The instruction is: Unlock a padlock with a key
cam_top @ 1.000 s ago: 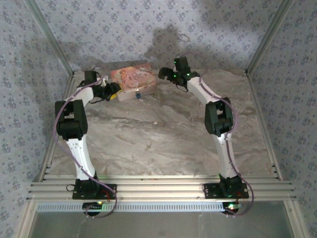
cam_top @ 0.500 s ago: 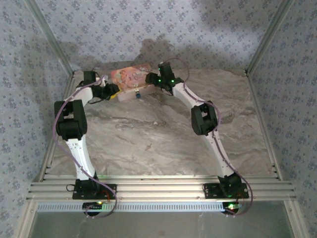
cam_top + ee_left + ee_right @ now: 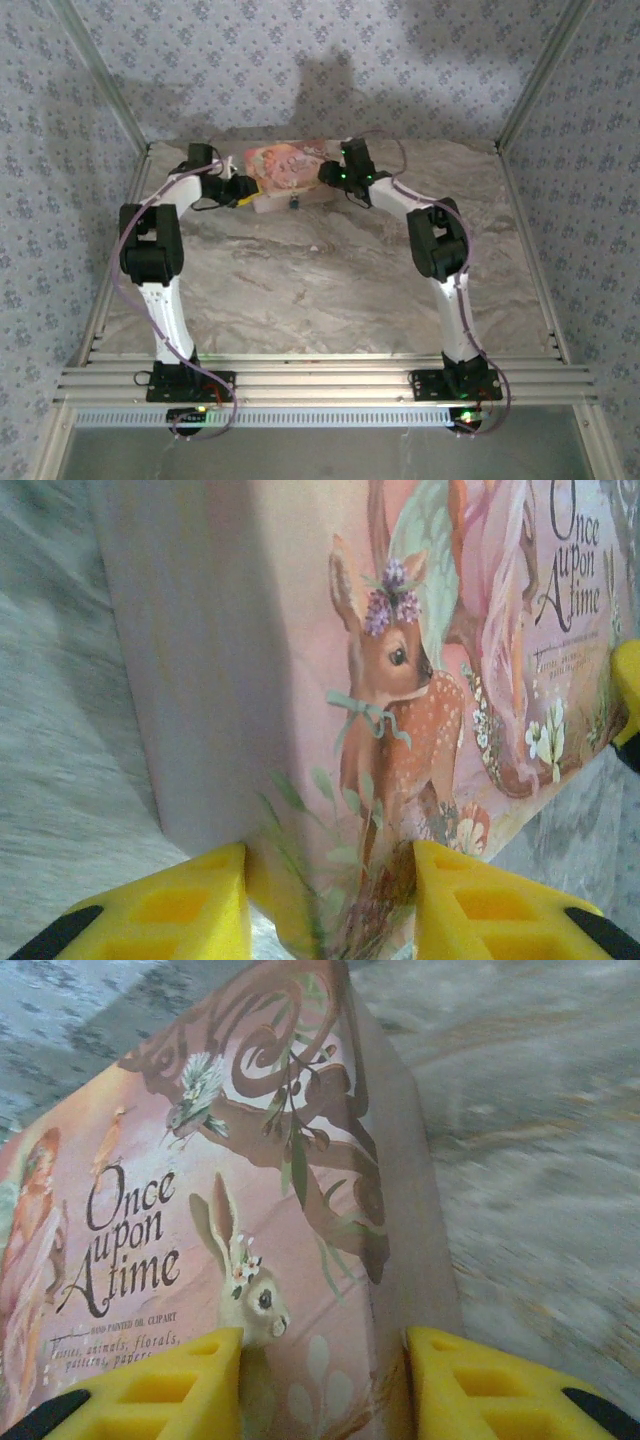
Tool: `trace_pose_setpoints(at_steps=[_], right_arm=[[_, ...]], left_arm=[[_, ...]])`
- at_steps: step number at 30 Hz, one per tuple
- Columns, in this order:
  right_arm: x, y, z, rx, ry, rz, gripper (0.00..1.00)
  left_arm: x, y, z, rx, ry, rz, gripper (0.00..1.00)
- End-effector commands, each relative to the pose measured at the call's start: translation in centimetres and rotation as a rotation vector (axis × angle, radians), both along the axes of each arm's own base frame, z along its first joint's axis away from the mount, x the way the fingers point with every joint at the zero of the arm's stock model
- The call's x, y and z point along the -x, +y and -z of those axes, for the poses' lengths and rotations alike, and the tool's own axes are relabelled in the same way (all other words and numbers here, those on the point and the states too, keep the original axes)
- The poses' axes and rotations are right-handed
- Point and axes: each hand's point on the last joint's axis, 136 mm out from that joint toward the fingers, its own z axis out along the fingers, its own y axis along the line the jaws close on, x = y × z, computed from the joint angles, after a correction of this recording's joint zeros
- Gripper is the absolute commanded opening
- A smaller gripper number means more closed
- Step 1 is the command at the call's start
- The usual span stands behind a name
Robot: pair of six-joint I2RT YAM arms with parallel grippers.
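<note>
A pink box (image 3: 288, 170) printed "Once upon a time" lies at the back of the table. The tiny padlock (image 3: 294, 203), with a blue part, hangs at the box's front edge. My left gripper (image 3: 243, 190) is shut on the box's left corner; in the left wrist view its yellow fingers (image 3: 190, 905) press either side of the box (image 3: 400, 680). My right gripper (image 3: 325, 172) is shut on the right corner, and its yellow fingers (image 3: 480, 1385) clamp the box (image 3: 250, 1190) in the right wrist view. The key is out of view.
The marble tabletop (image 3: 320, 280) stretches from the box to the arm bases. Patterned walls (image 3: 300, 70) and metal frame posts (image 3: 105, 90) close in the back and both sides. The box sits close to the back wall.
My right arm swung left to the box and closed on its right corner. The left jaws tightened on the left corner. The box has shifted slightly to the right.
</note>
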Motion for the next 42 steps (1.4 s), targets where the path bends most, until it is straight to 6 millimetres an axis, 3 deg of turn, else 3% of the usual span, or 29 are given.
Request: trace_pose_setpoints(at_steps=[1, 5, 7, 14, 17, 19, 23, 27, 31, 32, 35, 42], right_arm=[[4.4, 0.3, 0.7, 0.031, 0.071, -0.055, 0.42], [7.0, -3.3, 0.1, 0.041, 0.114, 0.008, 0.43], [8.1, -4.4, -0.2, 0.056, 0.133, 0.025, 0.44], [11.0, -5.8, 0.2, 0.089, 0.188, 0.032, 0.48], [11.8, -6.6, -0.1, 0.095, 0.209, 0.067, 0.53], [12.2, -7.2, -0.9, 0.105, 0.213, 0.082, 0.61], [13.0, -8.4, -3.9, 0.112, 0.193, 0.109, 0.77], [14.7, -9.3, -6.4, 0.114, 0.175, 0.102, 0.80], [17.1, -9.6, -7.6, 0.093, 0.159, 0.078, 0.81], [18.4, -9.8, -6.3, 0.104, 0.181, 0.070, 0.81], [20.7, -9.2, -5.5, 0.105, 0.193, 0.029, 0.80], [24.2, -7.0, -3.1, 0.140, 0.233, -0.063, 0.80]], left_arm=[[6.8, -6.1, 1.7, -0.014, 0.173, 0.234, 0.39], [7.9, -5.6, 0.6, -0.128, 0.188, 0.245, 0.49], [8.5, -5.6, 0.0, -0.159, 0.203, 0.261, 0.43], [9.5, -5.0, -0.7, -0.215, 0.239, 0.286, 0.41], [10.1, -5.0, -1.5, -0.213, 0.232, 0.315, 0.49], [10.4, -5.5, -2.6, -0.176, 0.208, 0.330, 0.56], [10.8, -3.9, -4.5, -0.256, 0.146, 0.281, 0.66], [12.5, -2.1, -6.2, -0.316, 0.104, 0.230, 0.69], [15.5, -1.2, -6.6, -0.338, 0.086, 0.197, 0.68], [16.6, -1.0, -6.4, -0.344, 0.089, 0.193, 0.68], [19.3, -1.0, -5.7, -0.366, 0.088, 0.191, 0.66], [23.8, -2.4, -4.0, -0.419, 0.084, 0.268, 0.66]])
